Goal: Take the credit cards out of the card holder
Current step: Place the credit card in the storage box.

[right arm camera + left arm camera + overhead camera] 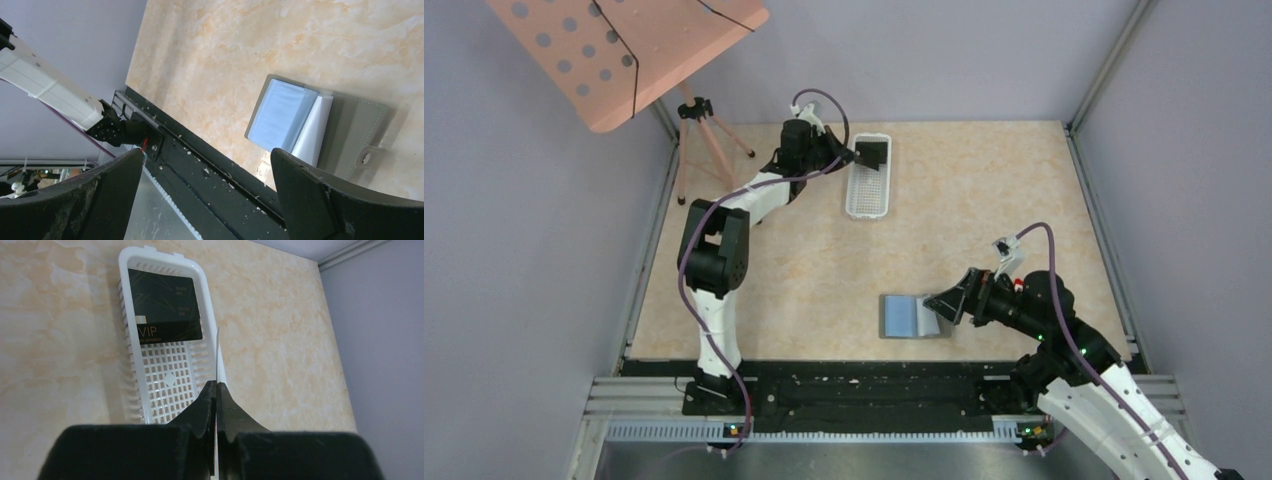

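- Left gripper (216,390): shut on a card (218,357), pinched by one end and seen edge-on, so only a thin pale line shows and I can't tell its face or colour.
- It hangs at the far side of the table, over the basket (131,270). In the wrist view the card's edge lines up with the basket's right wall, not the middle.
- Basket long axis runs near-far. A black card (165,305) lies flat in one end; the rest of the mesh is bare.
- My read: this is the drop-off step. A small shift toward the basket's middle would make the release land inside rather than on the rim.
- Holder (360,125): lying open and flat near the table's near edge, right of centre, long axis left-right, fold near-far. A pale blue leaf (285,112) is curled up at the fold. Can't tell if a card is left in the pockets.
- Right gripper (206,160): jaws wide apart, holding nothing, just right of the holder and pointing left at it.
- The right arm is much nearer the holder; the left is well apart. Any next pull looks like the right arm's job, reaching left.
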`<action>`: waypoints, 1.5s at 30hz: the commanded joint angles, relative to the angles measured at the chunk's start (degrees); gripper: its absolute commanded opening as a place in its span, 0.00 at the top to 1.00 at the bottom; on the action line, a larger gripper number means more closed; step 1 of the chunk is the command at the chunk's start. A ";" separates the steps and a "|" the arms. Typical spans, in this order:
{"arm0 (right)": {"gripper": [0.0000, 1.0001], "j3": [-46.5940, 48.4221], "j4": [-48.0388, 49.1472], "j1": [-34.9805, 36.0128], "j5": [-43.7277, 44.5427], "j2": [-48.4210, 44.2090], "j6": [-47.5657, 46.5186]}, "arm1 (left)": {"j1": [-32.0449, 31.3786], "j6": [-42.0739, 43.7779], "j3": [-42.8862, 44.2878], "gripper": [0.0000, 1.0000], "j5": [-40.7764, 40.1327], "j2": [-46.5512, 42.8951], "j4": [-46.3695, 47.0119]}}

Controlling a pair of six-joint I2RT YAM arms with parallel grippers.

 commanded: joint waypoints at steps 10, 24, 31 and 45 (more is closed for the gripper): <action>0.01 5.14 2.97 -0.53 2.09 7.57 -1.07 | 0.77 -2.59 4.48 1.00 -1.14 3.24 1.91; 0.02 4.08 5.14 -0.50 1.15 7.32 2.77 | 0.71 -1.12 3.01 1.00 0.06 2.89 -5.21; 0.02 3.30 6.51 -0.53 1.29 6.90 4.47 | 0.71 -1.26 7.50 1.00 0.99 5.87 -8.58; 0.03 5.04 7.55 -0.56 0.80 10.70 3.65 | 0.71 0.14 12.66 1.00 0.35 9.14 -12.40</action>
